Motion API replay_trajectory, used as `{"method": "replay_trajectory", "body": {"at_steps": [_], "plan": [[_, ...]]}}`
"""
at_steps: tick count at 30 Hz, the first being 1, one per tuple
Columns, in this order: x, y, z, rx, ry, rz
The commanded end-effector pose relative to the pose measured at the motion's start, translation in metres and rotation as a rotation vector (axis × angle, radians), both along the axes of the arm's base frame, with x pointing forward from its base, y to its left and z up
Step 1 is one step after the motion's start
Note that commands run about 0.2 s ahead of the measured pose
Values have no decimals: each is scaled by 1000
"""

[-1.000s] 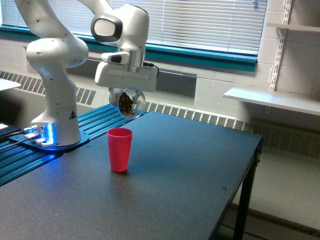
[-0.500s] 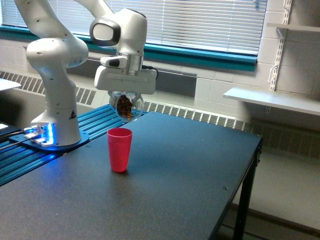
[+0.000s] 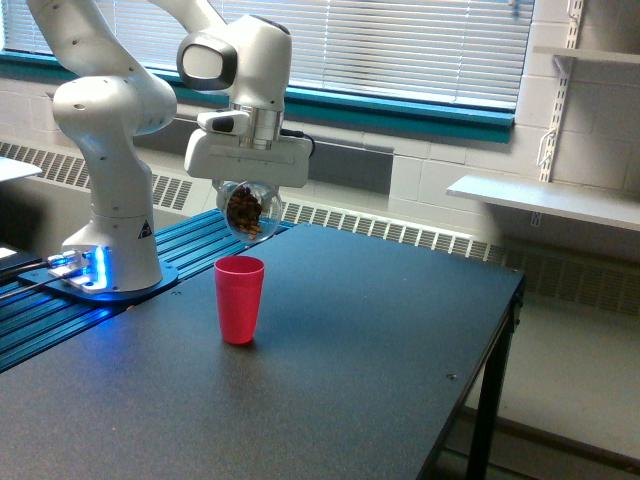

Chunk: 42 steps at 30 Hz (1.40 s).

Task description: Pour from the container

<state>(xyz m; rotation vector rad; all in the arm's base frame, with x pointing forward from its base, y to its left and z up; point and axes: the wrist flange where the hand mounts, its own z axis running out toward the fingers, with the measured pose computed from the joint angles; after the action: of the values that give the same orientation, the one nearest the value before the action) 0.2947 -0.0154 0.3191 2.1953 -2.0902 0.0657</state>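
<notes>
The dark, speckled tabletop (image 3: 330,380) fills the near part of the exterior view, its back corner toward the exterior view's right, where a black leg drops to the floor. On it, toward the exterior view's left, an opaque red cup (image 3: 239,299) stands upright with its open mouth facing up.

Above the cup and apart from it hangs the container (image 3: 248,210), a clear, colourless, rounded jar with brown, crumbly contents (image 3: 244,209) showing through its wall. It is held in the air, tipped well away from upright, so that its long axis runs closer to level than to vertical; which end the mouth is on cannot be made out from here. Its lowest curve sits over the cup's rim with open air between them.

The pincer (image 3: 247,190) is closed on the container from above, its fingers mostly hidden behind the wide white hand body, so only the jar's bulge below shows the grip.

Behind, the white arm (image 3: 110,110) rises from a base (image 3: 100,275) lit with blue light, mounted on a ribbed blue platform (image 3: 60,320) beside the tabletop. Farthest back are a radiator grille, a teal window sill, closed blinds (image 3: 400,40), and white wall shelves (image 3: 540,200) on the exterior view's right.
</notes>
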Motion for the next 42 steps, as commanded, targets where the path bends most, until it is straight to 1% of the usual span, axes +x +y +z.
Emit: {"method": "replay_trajectory", "body": {"at_steps": [1, 9, 15, 18, 20, 27, 33, 42], "plan": [[-13, 2, -14, 15, 53, -22], [-12, 2, -17, 32, 60, -29], [-15, 3, -23, 50, 96, -33], [-16, 4, -25, 56, 105, -28], [-17, 4, -26, 57, 116, -28], [-17, 3, -30, 60, 128, -30], [-20, 1, -34, 60, 159, -31], [-23, 0, -38, 57, 189, -19]]}}
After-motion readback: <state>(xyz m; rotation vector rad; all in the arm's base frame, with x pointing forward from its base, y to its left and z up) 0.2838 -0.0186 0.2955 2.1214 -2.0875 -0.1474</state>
